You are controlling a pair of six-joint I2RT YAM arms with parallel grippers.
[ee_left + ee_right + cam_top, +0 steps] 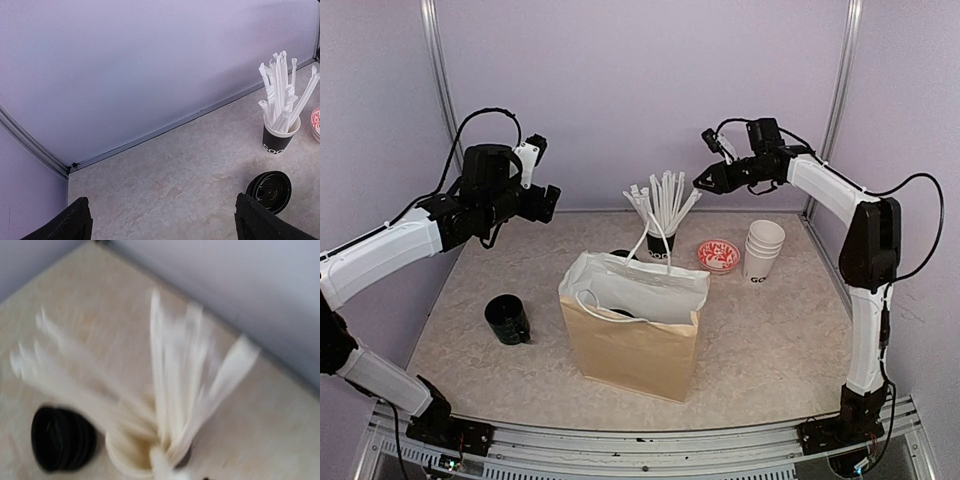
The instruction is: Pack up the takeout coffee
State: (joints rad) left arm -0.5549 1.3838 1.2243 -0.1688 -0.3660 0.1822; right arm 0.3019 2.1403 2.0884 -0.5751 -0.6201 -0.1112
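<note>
A brown paper bag (pixel 632 345) with a white lining stands open at the table's middle. A dark round shape (pixel 626 313) sits inside its mouth; I cannot tell whether it is the coffee's black lid. No single lidded white cup shows elsewhere. My left gripper (pixel 546 201) hangs high at the back left, open and empty, its fingers wide apart in the left wrist view (pixel 162 225). My right gripper (pixel 700 184) is high above the black cup of white straws (pixel 661 243). Its tips look closed to a point at one straw's top end.
A stack of white paper cups (pixel 763 250) stands at the right, with a red dish (pixel 718 255) beside it. A dark green mug (pixel 507 320) sits left of the bag. Black lids (pixel 269 191) lie behind the bag, near the straw cup (pixel 280 135). The right wrist view is blurred.
</note>
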